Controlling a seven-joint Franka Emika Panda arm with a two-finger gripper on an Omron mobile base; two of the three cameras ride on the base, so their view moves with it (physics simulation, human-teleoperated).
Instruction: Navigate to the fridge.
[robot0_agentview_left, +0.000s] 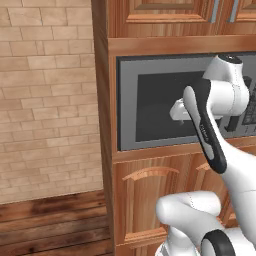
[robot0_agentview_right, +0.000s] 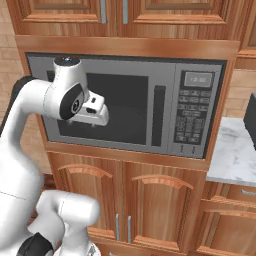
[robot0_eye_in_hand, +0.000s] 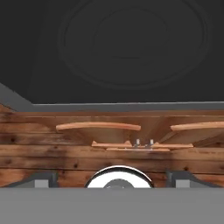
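Where the fridge stands cannot be told from these views. The pincer (robot0_eye_in_hand: 113, 178) hangs before the dark window of a grey-framed built-in microwave (robot0_agentview_right: 125, 107) set in wooden cabinets (robot0_agentview_right: 125, 200), its tips spread wide and holding nothing. The microwave's keypad (robot0_agentview_right: 192, 112) labels are too blurred to read; a marble desk (robot0_agentview_right: 234, 152) lies to the right.

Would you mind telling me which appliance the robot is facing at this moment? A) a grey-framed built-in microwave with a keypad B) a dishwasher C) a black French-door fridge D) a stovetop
A: a grey-framed microwave with a dark glass door and a keypad on its right sits built into the wooden cabinets, straight ahead of the arm.
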